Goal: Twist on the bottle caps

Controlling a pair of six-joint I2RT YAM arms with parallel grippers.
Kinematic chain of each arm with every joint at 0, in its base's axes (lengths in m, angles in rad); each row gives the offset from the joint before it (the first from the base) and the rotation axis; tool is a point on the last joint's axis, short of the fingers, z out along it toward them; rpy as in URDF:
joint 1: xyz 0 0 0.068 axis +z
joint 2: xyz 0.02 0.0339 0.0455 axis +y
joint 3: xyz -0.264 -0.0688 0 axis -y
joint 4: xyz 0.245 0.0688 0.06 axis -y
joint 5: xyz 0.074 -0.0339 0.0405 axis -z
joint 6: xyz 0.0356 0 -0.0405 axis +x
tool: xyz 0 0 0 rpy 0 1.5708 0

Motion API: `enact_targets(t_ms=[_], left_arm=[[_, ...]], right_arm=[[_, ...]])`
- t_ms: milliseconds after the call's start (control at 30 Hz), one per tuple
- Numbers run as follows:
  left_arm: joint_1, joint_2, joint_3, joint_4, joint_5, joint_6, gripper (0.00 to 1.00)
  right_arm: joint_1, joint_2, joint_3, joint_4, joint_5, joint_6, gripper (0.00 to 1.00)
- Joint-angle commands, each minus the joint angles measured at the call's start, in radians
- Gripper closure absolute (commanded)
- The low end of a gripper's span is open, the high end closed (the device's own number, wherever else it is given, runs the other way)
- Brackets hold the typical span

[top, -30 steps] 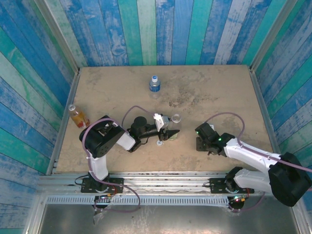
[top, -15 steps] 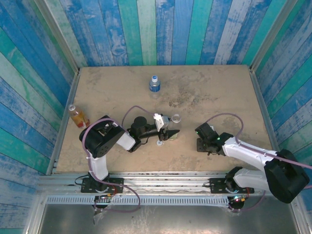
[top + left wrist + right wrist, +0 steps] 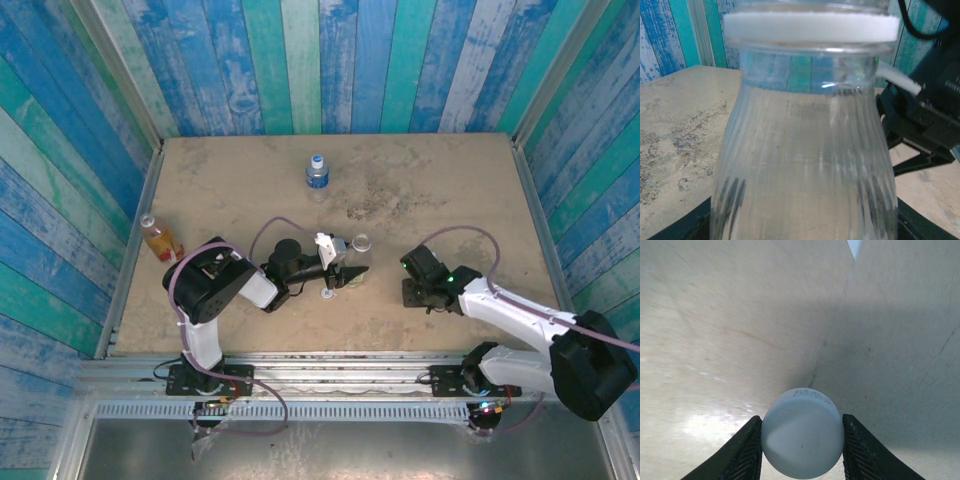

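On my feed the sandy tabletop looks as it did 1 second ago. The right arm's wrist has edged slightly left, while the left arm has not moved. The left gripper is clamped on the clear ribbed plastic bottle, which stands mouth up at the table's middle. The blue-labelled clear plastic bottle stands further back and the orange-filled plastic bottle by the left wall, both where they were. The right gripper, low over the table to the right of the held bottle, pinches the pale grey round plastic cap between its 2 fingers.
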Motion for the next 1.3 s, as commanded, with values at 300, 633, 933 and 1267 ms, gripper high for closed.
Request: enact_targets(t_ms=[300,633,933,1267], left_arm=[[-0.001,0.042,-0.003,0.000,0.006,0.008,0.38],[0.000,0.048,0.001,-0.005,0.014,0.012,0.41],[-0.001,0.051,0.000,-0.018,0.015,0.034,0.40],[-0.001,0.045,0.000,-0.044,0.020,0.060,0.40]], right_arm=[[0.067,0.007,0.428,-0.268,-0.071,-0.167,0.59],[0.119,0.102,0.659,-0.303,-0.156,-0.221,0.59],[0.130,0.187,0.737,-0.318,-0.201,-0.254,0.59],[0.133,0.271,0.796,-0.352,-0.216,-0.295,0.59]])
